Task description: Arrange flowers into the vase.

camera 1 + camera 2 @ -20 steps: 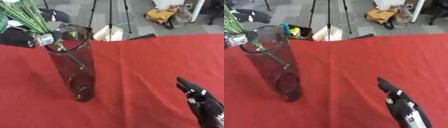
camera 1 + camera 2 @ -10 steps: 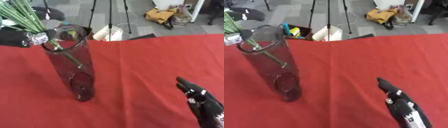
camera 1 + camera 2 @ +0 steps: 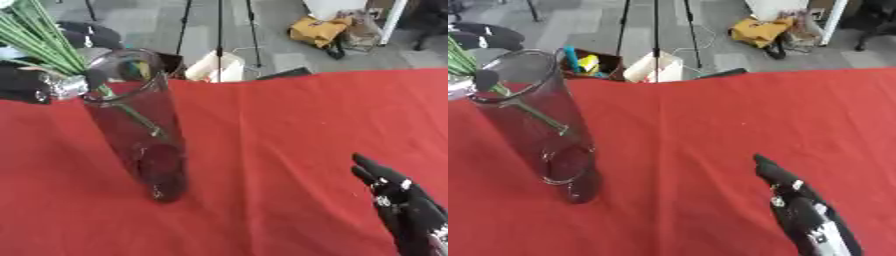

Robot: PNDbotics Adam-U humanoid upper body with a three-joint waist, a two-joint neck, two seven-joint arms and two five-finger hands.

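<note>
Left eye view: left robot hand (image 3: 31, 86) is open beside flower stems (image 3: 39, 37) (tips inside vase (image 3: 140, 135)); right robot hand (image 3: 404, 210) rests open.

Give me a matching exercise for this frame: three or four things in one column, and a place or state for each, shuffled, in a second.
Things:
1. vase
2. flower stems
3. left hand
4. right hand

Places or states:
A. idle at the lower right, fingers straight
B. lower ends inside the glass, upper part leaning out to the left
C. clear glass, standing on the red cloth
D. at the vase's rim, open beside the bunch

Pairs: 1-C, 2-B, 3-D, 4-A
</note>
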